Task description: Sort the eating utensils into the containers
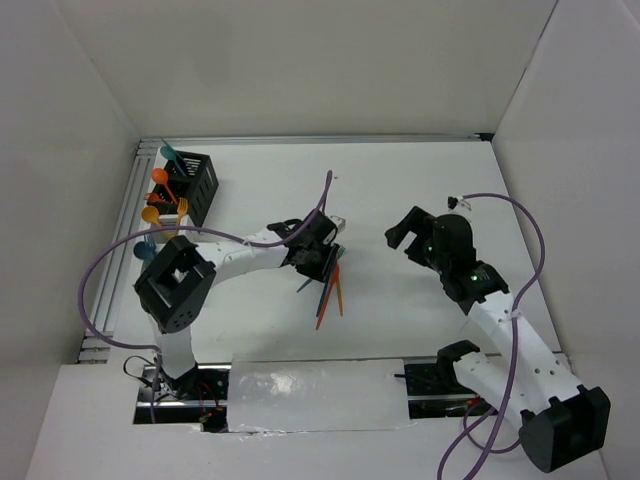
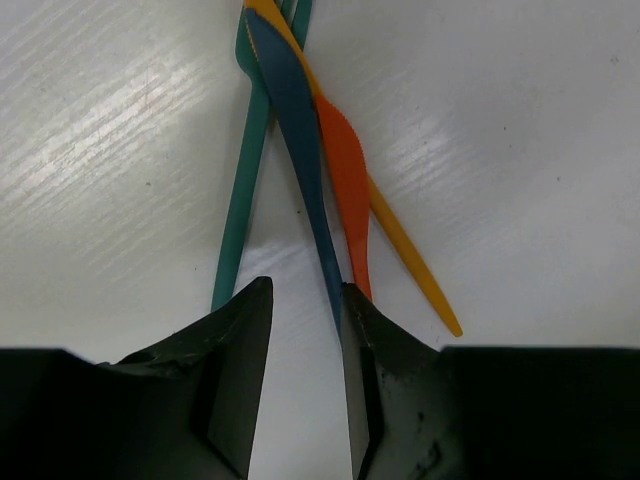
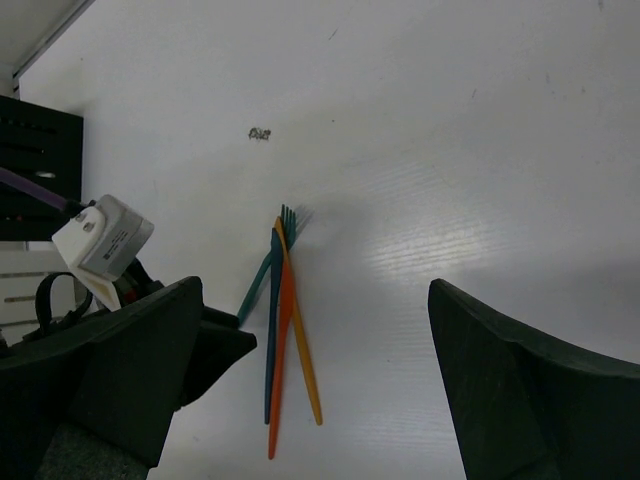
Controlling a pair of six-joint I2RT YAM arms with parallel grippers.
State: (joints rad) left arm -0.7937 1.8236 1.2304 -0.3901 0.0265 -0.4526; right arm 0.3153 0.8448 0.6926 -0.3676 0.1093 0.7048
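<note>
**Four loose utensils crossed on the desk at the left fingers**

On the top camera I saw a thin bundle of utensils (image 1: 329, 288) lying mid-desk (image 1: 430, 180), right under the left fingers (image 1: 324, 260). The black caddy (image 1: 197, 186) stood at the far left with teal, orange and yellow spoons (image 1: 160, 195) poking out. I could not make out a white caddy. The right fingers (image 1: 405, 230) hung well apart from the bundle.

On the left wrist camera a teal handle (image 2: 243, 190), a saw-edged dark blue piece, a smooth orange piece (image 2: 345, 190) and a yellow handle (image 2: 410, 250) crossed, their heads cut off. The left fingers stood partly apart over bare desk, gripping nothing.

On the right wrist camera the right fingers (image 3: 520, 380) were spread wide and empty, with the bundle lying beyond them.
</note>
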